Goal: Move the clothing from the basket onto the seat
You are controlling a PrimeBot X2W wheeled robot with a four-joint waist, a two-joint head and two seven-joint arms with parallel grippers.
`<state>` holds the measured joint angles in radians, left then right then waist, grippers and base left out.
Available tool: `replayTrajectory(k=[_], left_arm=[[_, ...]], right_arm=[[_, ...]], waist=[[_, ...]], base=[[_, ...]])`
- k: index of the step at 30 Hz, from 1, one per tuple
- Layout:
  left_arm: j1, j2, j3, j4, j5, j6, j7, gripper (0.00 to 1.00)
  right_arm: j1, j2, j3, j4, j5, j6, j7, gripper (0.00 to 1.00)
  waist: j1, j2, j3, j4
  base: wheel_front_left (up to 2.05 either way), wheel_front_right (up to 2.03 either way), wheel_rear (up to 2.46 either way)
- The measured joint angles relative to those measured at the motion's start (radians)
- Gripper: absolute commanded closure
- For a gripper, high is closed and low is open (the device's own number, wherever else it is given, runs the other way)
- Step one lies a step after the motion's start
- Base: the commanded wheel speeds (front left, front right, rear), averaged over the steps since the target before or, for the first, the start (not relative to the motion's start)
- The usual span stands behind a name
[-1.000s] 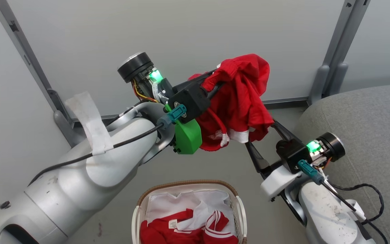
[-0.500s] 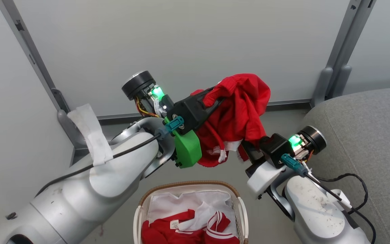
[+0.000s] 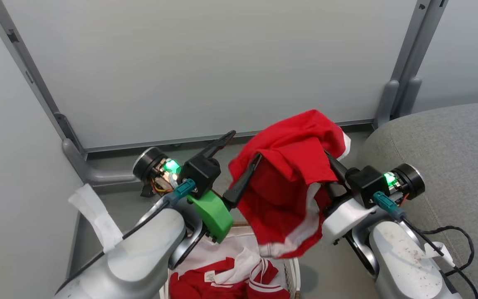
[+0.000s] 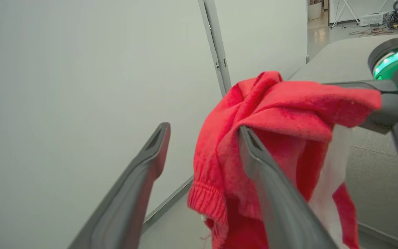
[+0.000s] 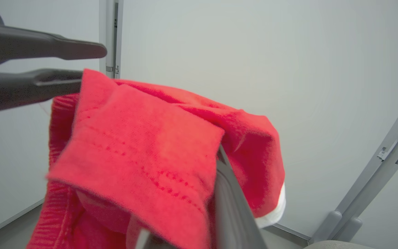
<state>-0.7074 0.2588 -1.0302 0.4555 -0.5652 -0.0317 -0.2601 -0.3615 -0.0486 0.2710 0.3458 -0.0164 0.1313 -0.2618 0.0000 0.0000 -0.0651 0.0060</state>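
Left claw (image 3: 246, 144): wide open now and holding nothing. A moment ago it was pinched shut on the red garment (image 3: 288, 182), a soft bright cloth with a white band at the bottom.
Right claw (image 3: 333, 166): shut tight on the red garment now. A moment ago it was open, just beside the cloth.
What this means: the pass from one arm to the other looks done, so the right arm can carry the cloth over.
Where the red garment is: up in the air, hanging from the right claw, above the basket and near the seat, not on it yet.
Seat: a big grey woven cushion with round edges (image 3: 442, 141), on the robot's right.
Head view adds: the oval white plastic basket with a brown woven rim (image 3: 295, 276), with more red and white clothes (image 3: 222, 284) inside. Lots left to move.
Left wrist view adds: a bare gap between the left claw's fingers, with cloth resting against one tip. It might snag.
Right wrist view adds: cloth folded over the right claw's own finger, hiding the pinch.
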Motion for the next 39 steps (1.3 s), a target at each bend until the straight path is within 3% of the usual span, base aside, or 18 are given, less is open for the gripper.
replayTrajectory(k=[11, 26, 39], left_arm=[[0.244, -0.071, 0.166, 0.009, 0.018, -0.023, -0.002, 0.00], [0.444, -0.151, 0.348, 0.006, 0.156, -0.065, -0.004, 0.00], [0.462, -0.194, 0.404, -0.055, 0.262, -0.091, -0.004, 0.00]], right_arm=[[0.033, 0.000, -0.104, -0.029, -0.037, 0.000, 0.000, 1.00], [0.065, 0.000, -0.169, -0.036, -0.073, 0.000, 0.000, 1.00], [0.028, 0.000, -0.243, -0.059, -0.156, 0.000, 0.000, 1.00]], waist=[[0.0000, 0.0000, 0.014, -0.025], [0.0000, 0.0000, 0.036, -0.067], [0.0000, 0.0001, 0.072, -0.215]], base=[[0.00, 0.00, 0.00], [0.00, 0.00, 0.00], [0.00, 0.00, 0.00]])
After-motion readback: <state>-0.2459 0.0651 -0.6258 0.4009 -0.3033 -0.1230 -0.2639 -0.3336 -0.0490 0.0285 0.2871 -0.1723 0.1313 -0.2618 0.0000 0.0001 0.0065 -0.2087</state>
